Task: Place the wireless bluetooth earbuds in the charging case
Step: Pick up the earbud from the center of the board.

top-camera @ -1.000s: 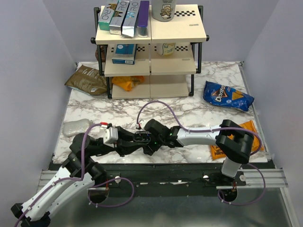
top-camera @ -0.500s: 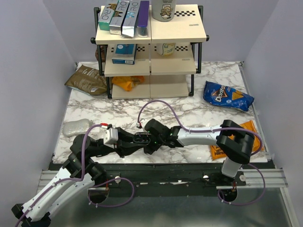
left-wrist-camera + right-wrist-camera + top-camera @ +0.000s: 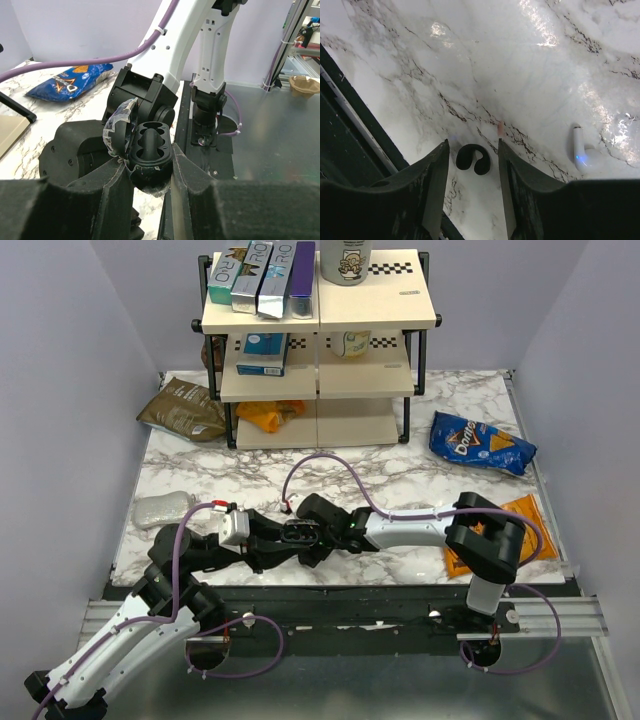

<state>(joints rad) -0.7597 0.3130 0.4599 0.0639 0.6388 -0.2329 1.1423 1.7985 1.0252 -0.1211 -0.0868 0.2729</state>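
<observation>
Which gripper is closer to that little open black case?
Left. The left gripper has the charging case clamped between its fingers. The right gripper is well below the case, not touching it, open above the marble table.

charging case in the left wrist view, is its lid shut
No, the charging case sits clamped between the left fingers with its lid swung open.
</observation>
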